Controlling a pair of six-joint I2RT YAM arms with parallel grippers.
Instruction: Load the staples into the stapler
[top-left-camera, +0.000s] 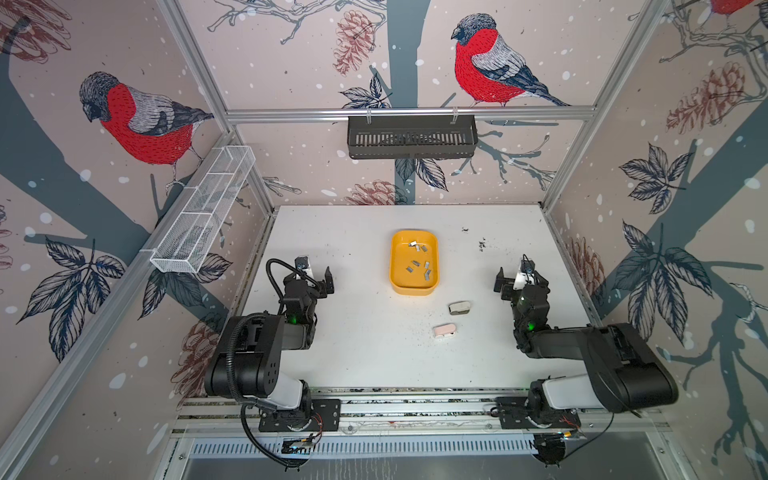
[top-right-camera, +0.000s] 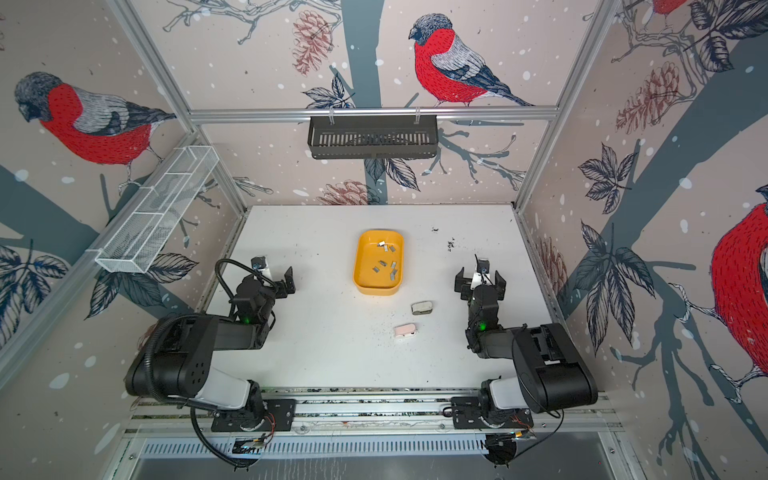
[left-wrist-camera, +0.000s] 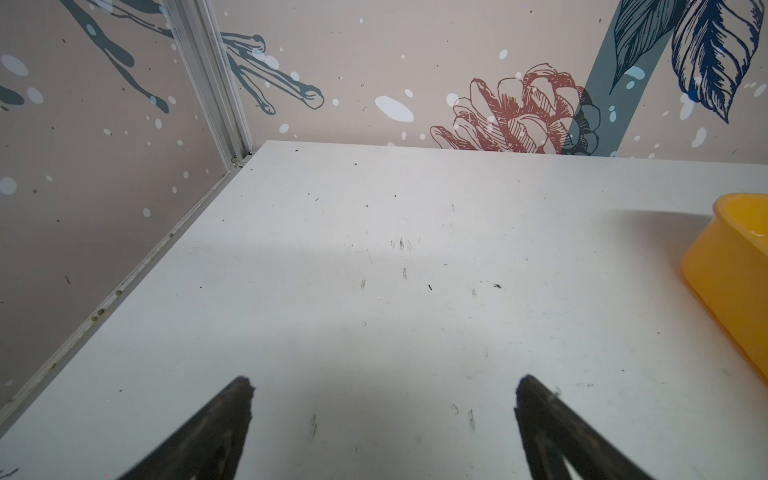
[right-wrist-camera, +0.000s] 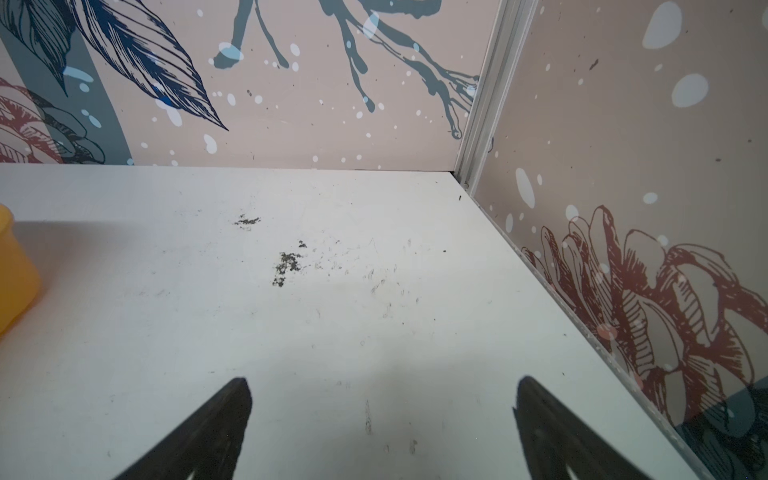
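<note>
Several small grey staples (top-left-camera: 415, 262) (top-right-camera: 393, 264) lie loose in a yellow tray (top-left-camera: 414, 289) (top-right-camera: 376, 289) at the table's middle. Nearer the front, to the right of centre, a grey mini stapler (top-left-camera: 459, 308) (top-right-camera: 422, 307) and a pink mini stapler (top-left-camera: 444, 331) (top-right-camera: 404, 331) lie on the table. My left gripper (top-left-camera: 316, 272) (top-right-camera: 274, 274) (left-wrist-camera: 385, 381) hovers open and empty left of the tray. On the other side my right gripper (top-left-camera: 519, 276) (top-right-camera: 481, 280) (right-wrist-camera: 383, 381) is open and empty too, right of the tray. Each wrist view catches only the tray's wall (left-wrist-camera: 731, 266) (right-wrist-camera: 12, 274).
A white wire basket (top-left-camera: 203, 208) hangs on the left wall and a black slotted basket (top-left-camera: 411, 137) on the back wall. Dark specks (top-left-camera: 482, 244) mark the table at the back right. Walls close the table on three sides.
</note>
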